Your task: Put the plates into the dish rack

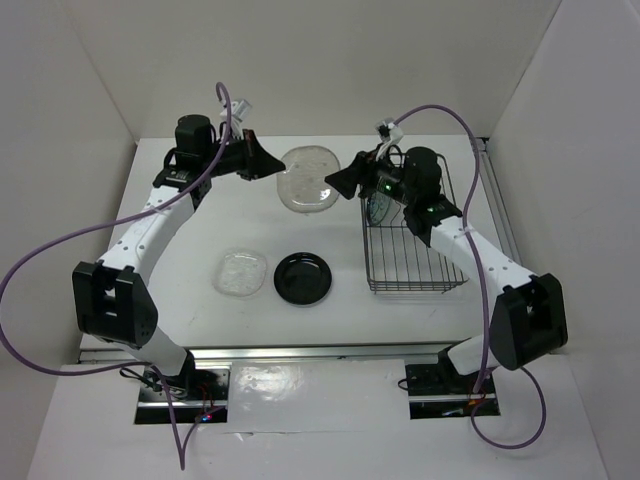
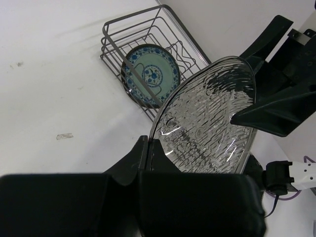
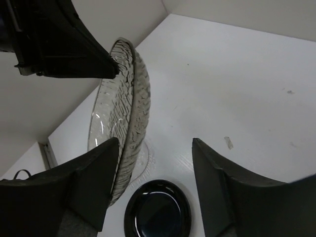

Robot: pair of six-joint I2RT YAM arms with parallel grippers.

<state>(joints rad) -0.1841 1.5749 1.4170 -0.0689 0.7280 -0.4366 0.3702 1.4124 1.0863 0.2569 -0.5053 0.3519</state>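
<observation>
My left gripper (image 1: 264,161) is shut on the left rim of the round translucent beige plate (image 1: 308,178) and holds it tilted above the table; the pinch shows in the left wrist view (image 2: 148,147). My right gripper (image 1: 343,181) is open, its jaws straddling the plate's opposite rim (image 3: 129,113), with one finger (image 3: 96,177) against it. The teal-patterned plate (image 1: 379,207) stands on edge in the wire dish rack (image 1: 420,262). The clear squarish glass plate (image 1: 241,272) and the black plate (image 1: 302,278) lie flat on the table.
White walls close in the table on the left, back and right. The rack (image 2: 129,30) stands at the right side, its prongs behind the teal plate (image 2: 151,74). The black plate (image 3: 158,210) lies below my right gripper (image 3: 155,170).
</observation>
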